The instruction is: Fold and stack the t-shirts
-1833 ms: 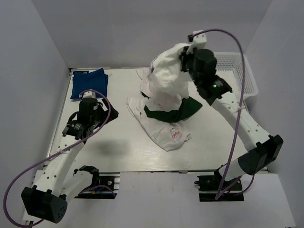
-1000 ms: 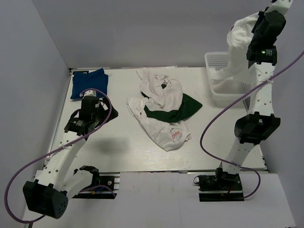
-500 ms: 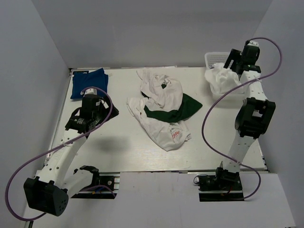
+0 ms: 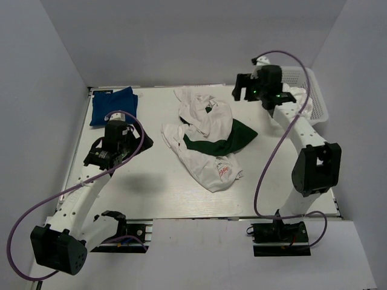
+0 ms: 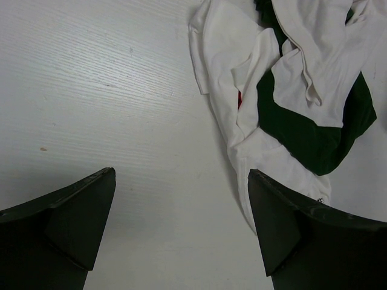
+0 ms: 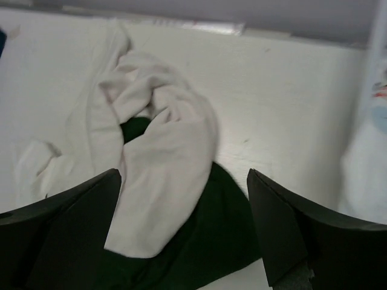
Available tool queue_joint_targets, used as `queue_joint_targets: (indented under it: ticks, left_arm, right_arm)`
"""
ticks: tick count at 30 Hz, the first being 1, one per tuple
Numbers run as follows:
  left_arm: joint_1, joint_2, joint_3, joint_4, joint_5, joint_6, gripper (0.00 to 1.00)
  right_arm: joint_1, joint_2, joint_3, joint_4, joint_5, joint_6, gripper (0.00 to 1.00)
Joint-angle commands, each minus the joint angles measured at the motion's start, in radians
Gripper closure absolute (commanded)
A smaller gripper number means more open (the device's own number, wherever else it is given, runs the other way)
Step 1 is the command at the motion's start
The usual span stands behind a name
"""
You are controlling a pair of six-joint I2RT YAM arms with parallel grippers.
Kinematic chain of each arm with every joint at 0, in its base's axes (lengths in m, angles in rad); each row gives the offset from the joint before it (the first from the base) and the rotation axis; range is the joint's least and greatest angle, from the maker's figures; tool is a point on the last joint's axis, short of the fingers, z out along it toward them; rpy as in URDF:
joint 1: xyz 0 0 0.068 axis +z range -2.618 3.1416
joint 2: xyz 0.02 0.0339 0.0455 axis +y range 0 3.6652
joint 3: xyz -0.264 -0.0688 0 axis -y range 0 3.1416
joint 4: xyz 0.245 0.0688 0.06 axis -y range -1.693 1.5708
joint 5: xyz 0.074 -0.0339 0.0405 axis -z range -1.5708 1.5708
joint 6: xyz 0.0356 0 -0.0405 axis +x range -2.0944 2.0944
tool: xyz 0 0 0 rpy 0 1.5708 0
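From above, the dark green t-shirt (image 4: 240, 135) lies sandwiched among the white t-shirts (image 4: 205, 118). The blue t-shirt (image 4: 113, 106) sits well to its left and the basket (image 4: 318, 99) to its right. Pinching a white fold could, I judge, drag the green along.

Left wrist view: my left claw (image 5: 181, 174) gapes wide and empty, short of the green.

Right wrist view: my right claw (image 6: 183, 175) is also wide, holds nothing, and hovers near the green.
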Motion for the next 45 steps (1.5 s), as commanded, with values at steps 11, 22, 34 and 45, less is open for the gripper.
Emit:
queue_joint_targets:
  ticks: [11,22,34,45]
  left_arm:
    - [-0.006,-0.049,-0.045,0.031,0.058,0.008,0.0]
    - [-0.006,-0.069,-0.045,0.009,0.058,-0.002,0.0]
    - [-0.006,-0.116,-0.045,0.018,0.058,-0.002,0.0]
    - [-0.006,-0.087,-0.027,0.052,0.08,-0.002,0.0]
  right_arm:
    - [0.08,0.389,0.052,0.069,0.029,0.05,0.1]
    - [0.099,0.397,0.178,0.047,-0.118,0.035,1.0]
    - [0.094,-0.066,0.172,0.2,0.053,0.033,1.0]
    - [0.005,0.067,0.701,0.38,0.595,-0.186,1.0]
